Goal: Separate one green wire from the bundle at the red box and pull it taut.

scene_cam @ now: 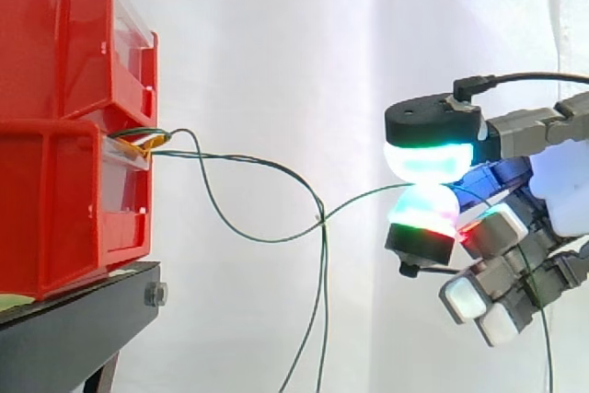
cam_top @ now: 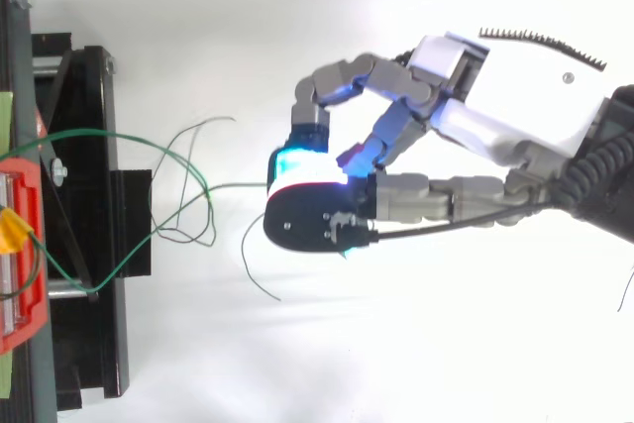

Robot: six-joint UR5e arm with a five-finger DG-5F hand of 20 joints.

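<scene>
Your hand (scene_cam: 529,135) is clamped on one green wire (scene_cam: 354,197), which is pinched between two glowing pads (scene_cam: 428,158). Its other fingers are curled below. The wire runs from the bundle (scene_cam: 138,142) at the front lip of the lower red bin (scene_cam: 55,200) across to the pinch, bowed rather than straight. Loose green strands (scene_cam: 322,319) hang down between bin and hand, beyond the edge of the black stand (scene_cam: 83,315).

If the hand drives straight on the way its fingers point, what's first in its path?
Probably the slack loops of thin green wire hanging in between, then the front of the lower red plastic bin. The hand pinches one green wire; depth to the loops is unclear.
</scene>
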